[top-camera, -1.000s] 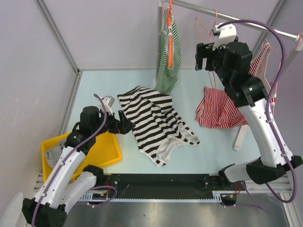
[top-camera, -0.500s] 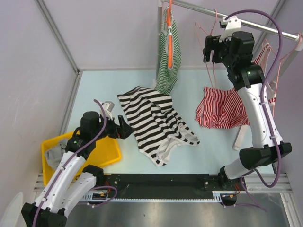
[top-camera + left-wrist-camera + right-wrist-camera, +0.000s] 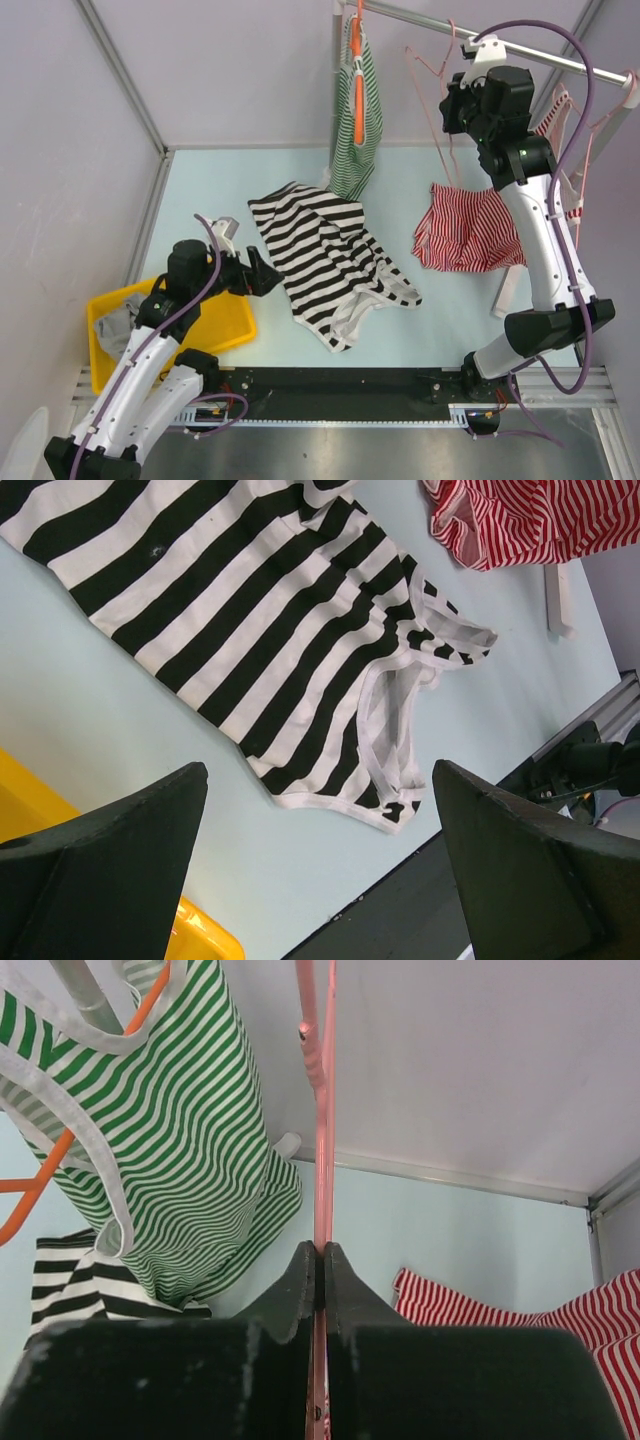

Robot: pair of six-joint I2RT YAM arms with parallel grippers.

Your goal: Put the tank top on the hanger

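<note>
On the table (image 3: 205, 190) one tank top (image 3: 320, 255); right gripper (image 3: 320, 1252) pinches one hanger (image 3: 323, 1160)

Lab test cell, plain lilac panels (image 3: 230, 70), aluminium frame posts (image 3: 120, 70), pale tabletop (image 3: 210, 190), clothes rail (image 3: 410, 15).

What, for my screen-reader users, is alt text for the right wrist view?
The right tool is shut on the upright wire of the pink hanger. Behind hangs a green-and-white striped top; a red-and-white top lies lower right.
</note>
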